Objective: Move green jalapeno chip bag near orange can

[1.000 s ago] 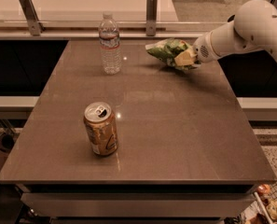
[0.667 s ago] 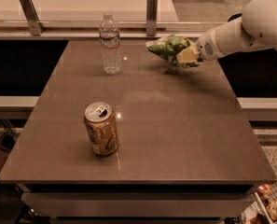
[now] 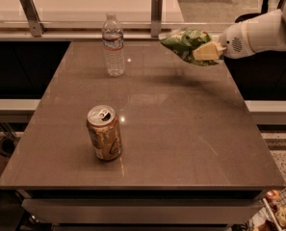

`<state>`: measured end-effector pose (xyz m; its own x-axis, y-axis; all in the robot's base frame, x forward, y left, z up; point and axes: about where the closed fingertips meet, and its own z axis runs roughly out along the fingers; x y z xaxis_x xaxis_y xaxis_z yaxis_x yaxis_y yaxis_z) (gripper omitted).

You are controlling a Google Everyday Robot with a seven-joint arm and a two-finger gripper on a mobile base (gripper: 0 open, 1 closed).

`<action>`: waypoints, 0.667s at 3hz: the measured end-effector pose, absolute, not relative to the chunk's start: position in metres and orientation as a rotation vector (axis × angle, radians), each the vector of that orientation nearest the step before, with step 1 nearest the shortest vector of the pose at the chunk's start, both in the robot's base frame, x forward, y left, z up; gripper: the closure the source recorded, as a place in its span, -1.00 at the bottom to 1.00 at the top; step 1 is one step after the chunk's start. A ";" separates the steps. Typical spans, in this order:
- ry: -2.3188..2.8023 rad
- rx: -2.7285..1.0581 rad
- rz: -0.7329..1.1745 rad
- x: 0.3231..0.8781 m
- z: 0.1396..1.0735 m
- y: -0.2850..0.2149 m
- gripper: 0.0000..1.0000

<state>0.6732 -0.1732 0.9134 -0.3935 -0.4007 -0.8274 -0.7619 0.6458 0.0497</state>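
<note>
The crinkly green jalapeno chip bag (image 3: pixel 183 43) hangs in the air over the far right corner of the brown desk (image 3: pixel 181 129), clear of the surface, with a soft shadow on the top beneath it. Your claw (image 3: pixel 205 52) is closed on the bag's right end, 1 pale yellowish finger lying across the foil, and the white arm (image 3: pixel 263 32) reaches in from the right edge. The step in hand looks like the carry. Bring the bag diagonally toward you and to the left, to the golden-orange metal drink can (image 3: pixel 104 133) that stands upright near the front left of the desk, well apart from the bag. Keep the bag high enough that its hanging left end does not drag. Aim for the bare desk just to the right of the can rather than at the can itself, since a light can may tip at a nudge. Lower until the bag rests on the surface before you let go, so it does not slide or flutter. The clear plastic water bottle (image 3: pixel 113 44) stands at the far left, out of a straight path, so you need not swing wide around it. As for the bag, it is bunched and puffed, mottled in light and dark green with paler patches along the edges. It sticks out to the left of the grip, nearly level and sagging slightly, so it will likely flop and settle flat once set down.
</note>
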 end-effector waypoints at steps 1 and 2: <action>2.013 -0.912 0.564 0.642 0.931 -0.183 1.00; 2.019 -0.926 0.566 0.614 0.941 -0.186 1.00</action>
<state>0.6142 -0.1856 0.9411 -0.3900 -0.4052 -0.8269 -0.7761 0.6279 0.0584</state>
